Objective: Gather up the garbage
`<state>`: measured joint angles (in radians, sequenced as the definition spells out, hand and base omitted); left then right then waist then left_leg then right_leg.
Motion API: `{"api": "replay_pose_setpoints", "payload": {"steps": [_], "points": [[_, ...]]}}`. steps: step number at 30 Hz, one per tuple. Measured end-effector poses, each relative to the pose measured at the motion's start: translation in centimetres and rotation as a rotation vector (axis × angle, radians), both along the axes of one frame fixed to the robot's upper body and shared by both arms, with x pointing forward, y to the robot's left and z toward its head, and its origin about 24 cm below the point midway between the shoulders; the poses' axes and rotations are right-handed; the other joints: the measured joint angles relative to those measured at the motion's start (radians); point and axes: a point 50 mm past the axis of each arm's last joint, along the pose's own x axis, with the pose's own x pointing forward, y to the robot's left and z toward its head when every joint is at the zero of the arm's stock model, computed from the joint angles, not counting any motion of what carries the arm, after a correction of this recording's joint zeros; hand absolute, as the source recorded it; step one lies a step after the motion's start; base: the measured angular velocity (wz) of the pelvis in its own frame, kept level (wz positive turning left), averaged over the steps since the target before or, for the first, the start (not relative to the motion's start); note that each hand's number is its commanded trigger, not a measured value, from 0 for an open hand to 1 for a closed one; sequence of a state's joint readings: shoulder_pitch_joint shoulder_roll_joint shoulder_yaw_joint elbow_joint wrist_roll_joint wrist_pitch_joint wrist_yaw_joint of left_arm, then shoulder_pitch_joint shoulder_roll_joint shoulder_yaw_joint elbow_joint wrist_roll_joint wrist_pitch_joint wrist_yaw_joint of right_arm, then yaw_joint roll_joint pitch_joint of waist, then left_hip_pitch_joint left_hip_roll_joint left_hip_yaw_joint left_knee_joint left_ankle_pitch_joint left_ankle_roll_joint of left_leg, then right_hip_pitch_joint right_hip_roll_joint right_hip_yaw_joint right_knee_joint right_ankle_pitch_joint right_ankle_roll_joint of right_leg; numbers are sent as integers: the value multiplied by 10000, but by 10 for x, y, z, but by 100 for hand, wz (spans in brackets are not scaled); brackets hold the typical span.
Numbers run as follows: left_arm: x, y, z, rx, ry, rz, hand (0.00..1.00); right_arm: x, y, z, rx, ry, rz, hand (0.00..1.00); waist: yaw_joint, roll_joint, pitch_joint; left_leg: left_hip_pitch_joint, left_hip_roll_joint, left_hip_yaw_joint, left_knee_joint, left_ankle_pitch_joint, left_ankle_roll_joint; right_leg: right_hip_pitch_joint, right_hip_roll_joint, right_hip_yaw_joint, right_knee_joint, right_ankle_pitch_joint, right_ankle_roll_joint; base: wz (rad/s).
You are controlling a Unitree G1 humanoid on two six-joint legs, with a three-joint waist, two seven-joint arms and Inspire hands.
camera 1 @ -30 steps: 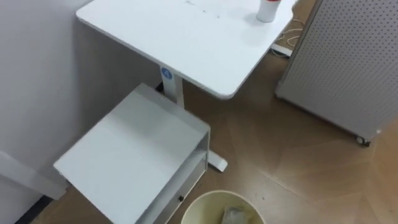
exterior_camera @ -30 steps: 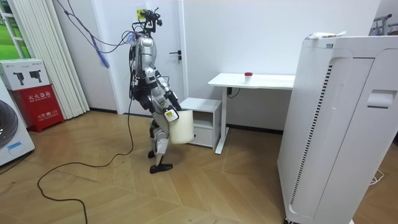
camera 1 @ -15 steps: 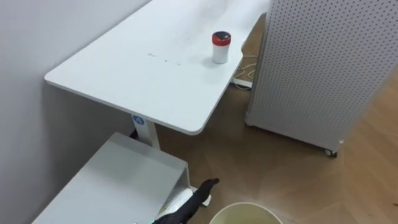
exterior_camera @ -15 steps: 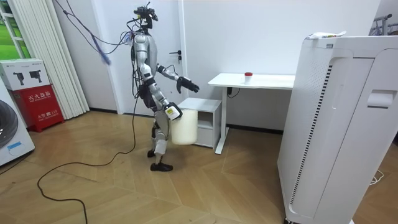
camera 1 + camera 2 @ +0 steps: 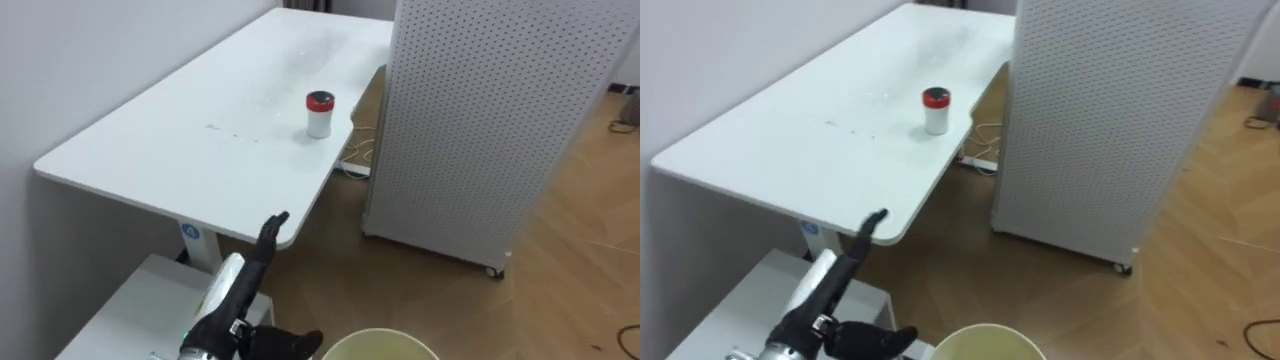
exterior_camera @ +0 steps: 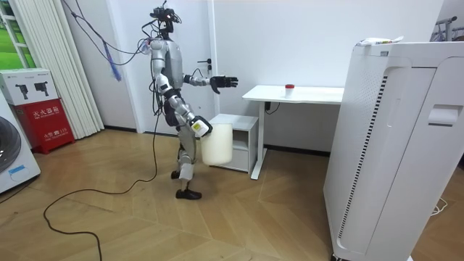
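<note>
Slim silver-grey humanoid with dark joints and black fingers.
From across the room its torso and upper arms gleam silver-grey, the waist and limb joints are dark, and the feet are black; a small dark sensor cluster crowns the head. Thin ropes rise from the shoulders and out of sight, a blue-violet strand among them, and a dark cable trails away behind it. The left hand is mostly black; seen from its own head, its fingers are slender and matte black, with a white casing along the back. The right hand looks pale, with a yellowish spot.
</note>
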<state>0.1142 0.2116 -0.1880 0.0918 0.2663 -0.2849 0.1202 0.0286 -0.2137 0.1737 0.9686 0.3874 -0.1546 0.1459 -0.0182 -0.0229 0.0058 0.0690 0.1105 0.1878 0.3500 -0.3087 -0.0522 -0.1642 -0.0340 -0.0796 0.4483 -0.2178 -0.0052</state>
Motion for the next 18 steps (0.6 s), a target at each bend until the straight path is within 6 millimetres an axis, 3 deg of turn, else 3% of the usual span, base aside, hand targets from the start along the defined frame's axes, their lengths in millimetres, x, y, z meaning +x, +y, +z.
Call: {"api": "replay_pose_setpoints", "payload": {"steps": [6,15,18], "points": [[1,10,4,-110,-443,901,0,-12,0,-4,48,317,-79,100,1,33,-50,341,32,6,-421,76,-119,144,207,268,-215,172,-57,-20],[1,13,5,-230,-816,1620,0,-12,6,-6,238,313,-61,100,-40,161,-16,646,5,98,-928,97,-150,193,258,255,-528,431,27,-10],[0,15,5,-484,-830,1908,0,-12,9,-6,374,285,60,100,155,143,-6,650,30,323,-734,96,-152,18,250,91,-307,376,-42,-39]]}}
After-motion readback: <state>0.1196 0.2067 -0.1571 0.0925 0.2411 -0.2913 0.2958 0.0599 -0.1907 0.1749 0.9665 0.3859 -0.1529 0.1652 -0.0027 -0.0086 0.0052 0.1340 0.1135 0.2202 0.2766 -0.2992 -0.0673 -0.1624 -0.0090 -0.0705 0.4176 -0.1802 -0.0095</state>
